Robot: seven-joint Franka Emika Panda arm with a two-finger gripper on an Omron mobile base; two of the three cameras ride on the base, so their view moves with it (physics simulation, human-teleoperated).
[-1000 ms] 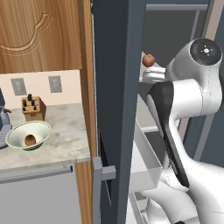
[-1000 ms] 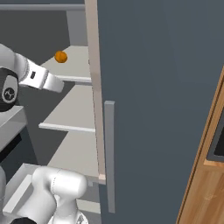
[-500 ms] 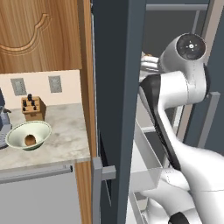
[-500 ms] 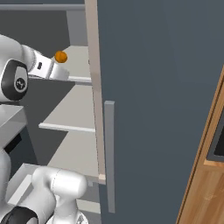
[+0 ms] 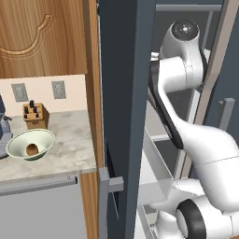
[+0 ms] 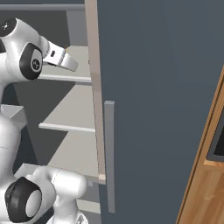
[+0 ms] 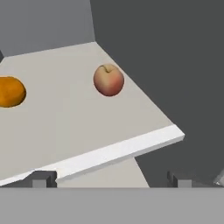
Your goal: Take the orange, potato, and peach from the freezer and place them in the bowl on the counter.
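Observation:
In the hand view the orange (image 7: 9, 91) lies at the left of a light grey freezer shelf (image 7: 78, 127). The reddish peach (image 7: 108, 80) rests farther back, near the shelf's right edge. My gripper (image 7: 111, 180) is open and empty, its fingertips (image 7: 43, 179) just short of the shelf's front lip. The arm reaches past the dark freezer door (image 6: 162, 87) to the upper shelf. On the counter, the pale green bowl (image 5: 44, 135) holds the brown potato (image 5: 31, 150).
A knife block (image 5: 35, 115) stands behind the bowl on the stone counter (image 5: 70, 154), under a wooden cupboard (image 5: 42, 37). Lower freezer shelves (image 6: 74, 113) sit beneath the hand. The door's handle (image 6: 109, 153) and edge stand close to the arm's right.
The arm has swung upward and deeper into the freezer toward the upper shelf. It now covers the peach in the left base view and the orange in the right base view.

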